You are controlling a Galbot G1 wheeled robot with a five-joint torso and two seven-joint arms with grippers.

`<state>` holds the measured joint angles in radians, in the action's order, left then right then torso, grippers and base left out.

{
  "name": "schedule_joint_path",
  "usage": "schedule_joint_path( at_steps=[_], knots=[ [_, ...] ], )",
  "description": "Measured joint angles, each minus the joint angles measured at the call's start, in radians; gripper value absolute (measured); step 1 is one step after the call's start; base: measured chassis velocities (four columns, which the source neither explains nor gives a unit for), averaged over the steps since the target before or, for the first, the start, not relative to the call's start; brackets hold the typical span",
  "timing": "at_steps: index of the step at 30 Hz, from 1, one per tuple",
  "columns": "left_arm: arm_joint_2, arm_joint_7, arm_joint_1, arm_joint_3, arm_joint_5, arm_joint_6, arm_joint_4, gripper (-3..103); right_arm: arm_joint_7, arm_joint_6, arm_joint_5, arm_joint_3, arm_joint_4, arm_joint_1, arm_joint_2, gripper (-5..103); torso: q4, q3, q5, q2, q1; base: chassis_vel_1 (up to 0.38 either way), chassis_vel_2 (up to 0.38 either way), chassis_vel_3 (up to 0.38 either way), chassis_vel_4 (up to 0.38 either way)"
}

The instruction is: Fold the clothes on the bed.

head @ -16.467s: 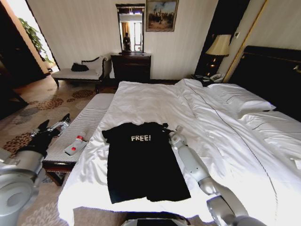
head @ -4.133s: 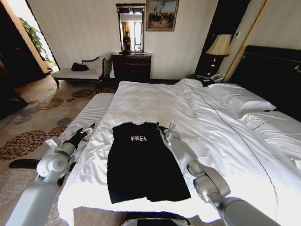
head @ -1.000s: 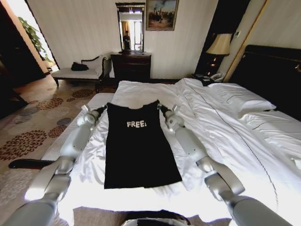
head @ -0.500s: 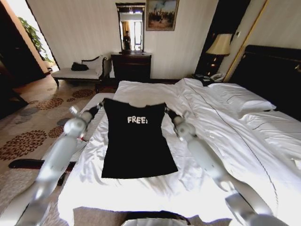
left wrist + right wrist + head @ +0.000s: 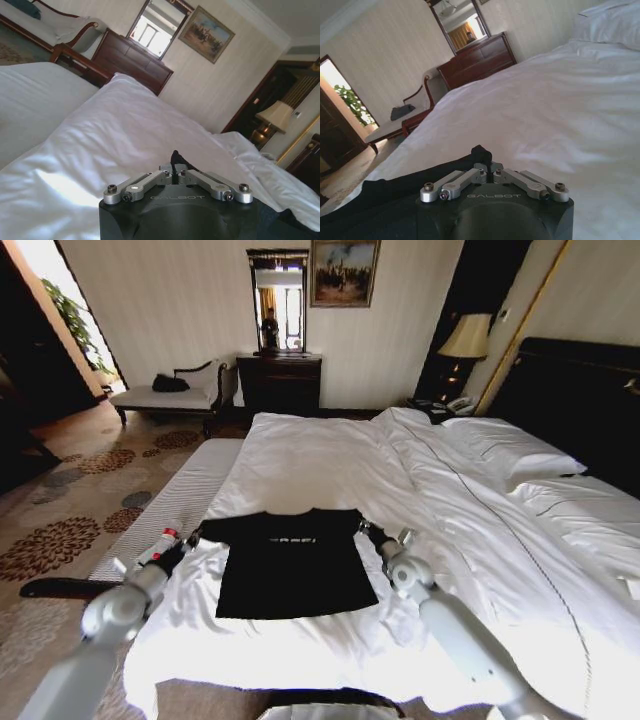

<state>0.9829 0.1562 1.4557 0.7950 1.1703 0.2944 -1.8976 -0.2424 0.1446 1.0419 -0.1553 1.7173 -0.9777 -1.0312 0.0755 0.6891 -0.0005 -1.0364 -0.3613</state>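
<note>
Where T-shirt (image 5: 290,562) folds, lettering barely legible, claws pinching corners

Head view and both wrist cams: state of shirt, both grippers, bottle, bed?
black T-shirt: being folded over, upper part held up off the bed, top corners pinched by both grippers
left gripper: jaws shut on the shirt corner
right gripper: jaws shut on the other corner
white-and-red bottle: lying on the bench
bed: made, sheets wrinkled
</note>
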Motion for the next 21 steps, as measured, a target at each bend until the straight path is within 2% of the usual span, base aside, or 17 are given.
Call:
schedule_joint_path(
  at_steps=[15, 21],
  knots=[
    [0.075, 0.015, 0.083, -0.01, -0.117, -0.016, 0.01, 0, -0.02, -0.008, -0.046, -0.102, 0.061, -0.212, -0.037, 1, 0.0001, 0.0, 0.0001, 0.0, 0.0, 0.0, 0.0, 0.0, 0.0],
    [0.091, 0.02, 0.094, -0.023, -0.164, -0.018, 0.04, 0, -0.028, 0.0, -0.053, -0.134, 0.085, -0.284, -0.08, 1, 0.0001, 0.0, -0.0002, 0.0, 0.0, 0.0, 0.0, 0.0, 0.0]
  ],
)
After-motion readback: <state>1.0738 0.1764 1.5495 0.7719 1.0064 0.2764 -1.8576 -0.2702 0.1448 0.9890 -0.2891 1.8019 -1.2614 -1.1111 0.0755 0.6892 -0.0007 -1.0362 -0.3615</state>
